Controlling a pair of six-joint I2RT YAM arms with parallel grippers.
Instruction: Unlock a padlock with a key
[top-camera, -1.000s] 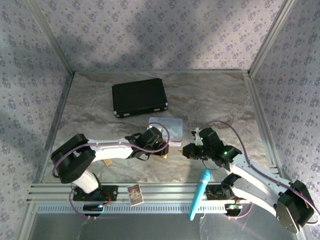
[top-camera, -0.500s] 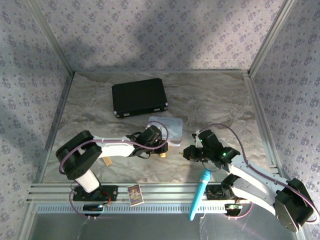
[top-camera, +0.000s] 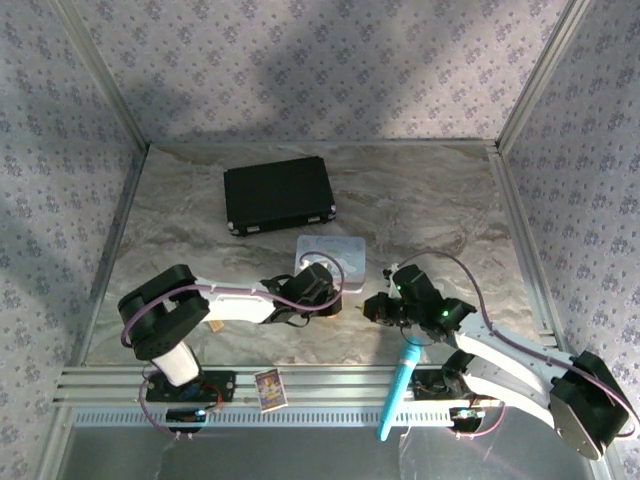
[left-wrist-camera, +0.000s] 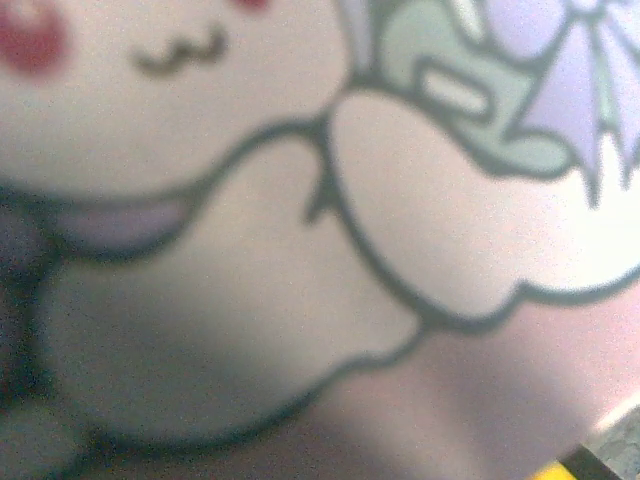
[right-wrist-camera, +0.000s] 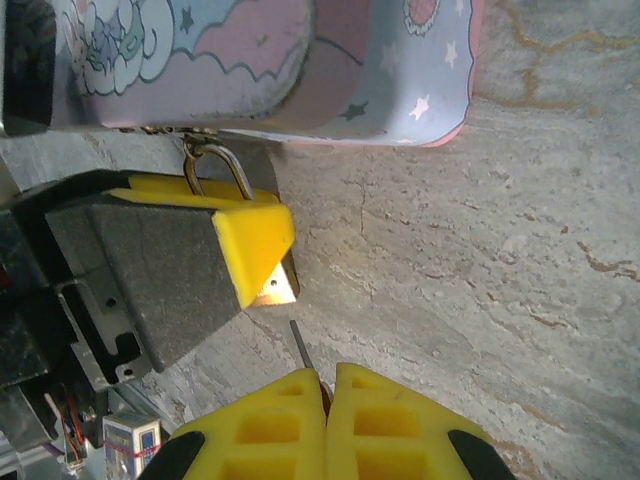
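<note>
The padlock (right-wrist-camera: 277, 288) hangs by its silver shackle (right-wrist-camera: 215, 165) from the latch of the pastel tin (right-wrist-camera: 300, 70) (top-camera: 335, 250). Just a brass corner of it pokes out from under a yellow pad of my left gripper (right-wrist-camera: 255, 250) (top-camera: 328, 300), which is closing on its body. My right gripper (right-wrist-camera: 328, 385) (top-camera: 372, 305) is shut on the key (right-wrist-camera: 298, 347). The key's thin blade sticks out toward the padlock, a short gap away. The left wrist view is pressed close against the tin's cartoon lid (left-wrist-camera: 300, 250).
A black case (top-camera: 278, 194) lies at the back left. A teal pen-shaped tool (top-camera: 400, 385) and a small printed box (top-camera: 270, 388) sit on the near rail. A tan block (top-camera: 214, 324) lies under the left arm. Bare marble lies to the right.
My left gripper has slid toward the tin's near edge and closed in on the padlock. My right gripper has hardly moved sideways with the key.
</note>
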